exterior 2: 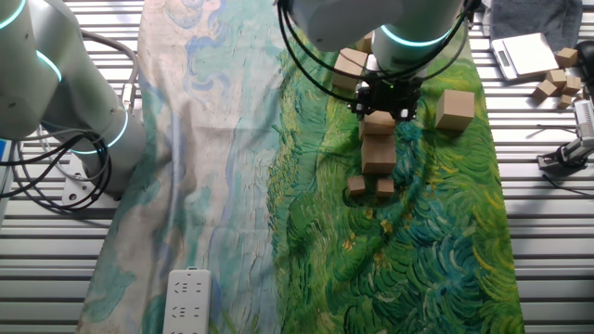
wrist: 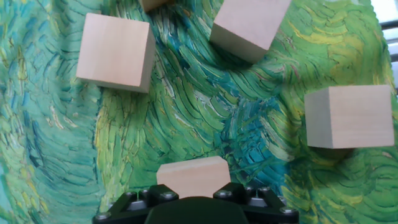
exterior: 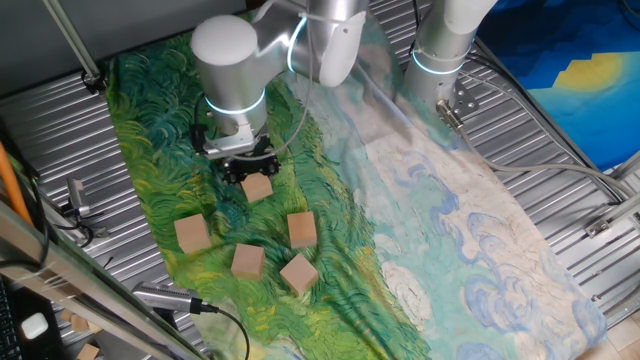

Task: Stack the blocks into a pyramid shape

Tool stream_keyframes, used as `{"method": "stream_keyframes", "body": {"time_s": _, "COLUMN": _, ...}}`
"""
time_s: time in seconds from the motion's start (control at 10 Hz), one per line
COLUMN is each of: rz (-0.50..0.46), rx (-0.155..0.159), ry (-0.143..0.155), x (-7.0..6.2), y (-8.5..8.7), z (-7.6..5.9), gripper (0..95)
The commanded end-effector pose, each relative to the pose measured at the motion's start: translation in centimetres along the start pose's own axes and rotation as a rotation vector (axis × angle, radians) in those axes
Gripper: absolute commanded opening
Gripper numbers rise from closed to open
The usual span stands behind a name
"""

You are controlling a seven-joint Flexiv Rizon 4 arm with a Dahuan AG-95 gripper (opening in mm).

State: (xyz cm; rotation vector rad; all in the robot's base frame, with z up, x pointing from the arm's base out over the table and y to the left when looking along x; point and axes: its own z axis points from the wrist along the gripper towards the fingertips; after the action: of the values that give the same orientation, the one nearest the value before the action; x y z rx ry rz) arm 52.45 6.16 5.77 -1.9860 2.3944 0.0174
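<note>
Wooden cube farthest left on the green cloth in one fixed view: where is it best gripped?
Come from straight above and close on two opposite side faces of the light-tan wooden cube. It sits flat, with bare green cloth around it. The gripper now holds another cube.

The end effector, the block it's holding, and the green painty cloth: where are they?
end effector (exterior: 248, 166), one fixed view, between its fingertips.
held block (exterior: 257, 187), one fixed view, its front face.
green cloth (wrist: 205, 118), hand view, bare patch among the blocks.
</note>
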Motion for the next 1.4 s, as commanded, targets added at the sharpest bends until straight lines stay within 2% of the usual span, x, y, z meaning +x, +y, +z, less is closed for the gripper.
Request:
{"method": "stream_keyframes", "body": {"time_s": 0.1, "rz": -0.012, "rx": 0.005, "ry": -0.009, "x": 0.1, "y": 0.0, "z": 0.0, "gripper": 0.0}}
{"method": "stream_keyframes", "body": {"time_s": 0.3, "rz": -0.029, "rx": 0.008, "ry": -0.018, "x": -0.1, "y": 0.0, "z": -0.1, "gripper": 0.0}}
{"method": "stream_keyframes", "body": {"time_s": 0.5, "rz": -0.037, "rx": 0.010, "ry": -0.013, "x": -0.3, "y": 0.0, "z": 0.0, "gripper": 0.0}}
{"method": "stream_keyframes", "body": {"time_s": 0.7, "rz": -0.041, "rx": 0.020, "ry": -0.011, "x": -0.7, "y": -0.1, "z": 0.4, "gripper": 0.0}}
{"method": "stream_keyframes", "body": {"time_s": 0.8, "rz": -0.041, "rx": 0.036, "ry": -0.013, "x": -0.8, "y": -0.2, "z": 0.7, "gripper": 0.0}}
{"method": "stream_keyframes", "body": {"time_s": 1.4, "rz": -0.049, "rx": 0.044, "ry": -0.014, "x": -0.7, "y": -0.3, "z": 1.3, "gripper": 0.0}}
